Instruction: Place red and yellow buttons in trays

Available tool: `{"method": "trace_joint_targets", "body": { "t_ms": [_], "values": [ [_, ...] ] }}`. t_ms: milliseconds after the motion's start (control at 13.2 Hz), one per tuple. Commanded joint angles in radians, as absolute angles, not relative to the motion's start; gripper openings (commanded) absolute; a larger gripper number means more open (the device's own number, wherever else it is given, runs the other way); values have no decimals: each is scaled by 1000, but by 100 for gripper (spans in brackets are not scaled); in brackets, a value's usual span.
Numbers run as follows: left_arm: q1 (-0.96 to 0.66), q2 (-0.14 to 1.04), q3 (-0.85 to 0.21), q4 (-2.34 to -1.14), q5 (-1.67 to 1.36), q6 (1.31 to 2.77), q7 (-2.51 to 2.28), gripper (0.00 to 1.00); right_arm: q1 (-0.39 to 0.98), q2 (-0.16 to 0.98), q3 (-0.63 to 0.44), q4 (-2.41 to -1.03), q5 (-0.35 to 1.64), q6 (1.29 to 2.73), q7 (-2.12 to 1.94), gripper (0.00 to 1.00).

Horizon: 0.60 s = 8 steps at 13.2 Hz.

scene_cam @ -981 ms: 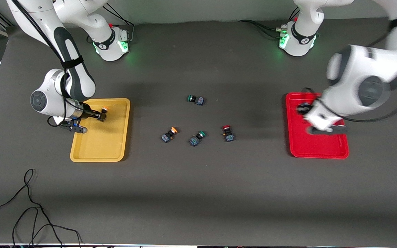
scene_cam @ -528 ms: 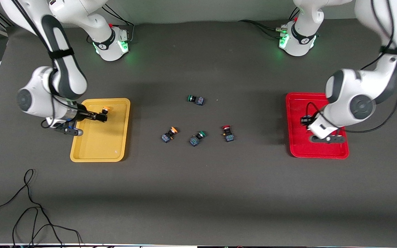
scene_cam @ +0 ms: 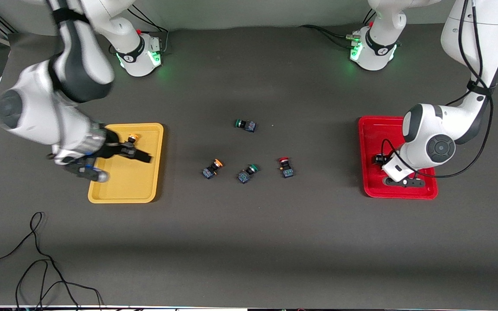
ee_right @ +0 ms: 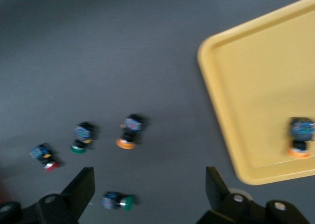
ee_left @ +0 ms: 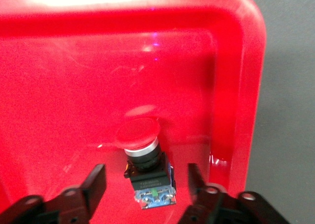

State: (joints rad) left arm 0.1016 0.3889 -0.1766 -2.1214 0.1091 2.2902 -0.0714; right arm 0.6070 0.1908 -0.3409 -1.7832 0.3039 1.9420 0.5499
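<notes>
Left gripper (ee_left: pixel 147 182) fingers spread, over the red tray (scene_cam: pixel 372 183); red button (ee_left: pixel 145 157) lies released in it. Right gripper (scene_cam: pixel 134 151) also spread and empty, over the yellow tray (scene_cam: pixel 121 194); yellow button (scene_cam: pixel 131 139) sits in it. Half done, I'd say. Left on the table (scene_cam: pixel 249 242): loose yellow button (scene_cam: pixel 212 167), loose red button (scene_cam: pixel 285 167). Two green buttons (scene_cam: pixel 247 172) are not for the trays.

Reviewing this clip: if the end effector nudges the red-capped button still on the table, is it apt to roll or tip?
The red-capped button lies on its side; its round cap probably lets it pivot or roll. The squarish body likely stops a full roll. It looks small, so probably light.
</notes>
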Motion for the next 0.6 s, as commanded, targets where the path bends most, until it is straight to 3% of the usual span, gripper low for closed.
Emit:
{"method": "trace_joint_targets", "body": {
  "t_ms": [0, 226, 528],
  "values": [
    [106, 315, -192, -2018, 115, 2081, -57, 99, 592, 362, -240, -1614, 268, 1928, 727, 100],
    [75, 273, -199, -1870, 40, 1883, -81, 99, 594, 460, -215, -1598, 282, 2029, 774, 100],
    [-91, 293, -207, -1839, 26, 1952, -356, 99, 606, 566, -155, -1653, 284, 2152, 944, 100]
  ]
}}
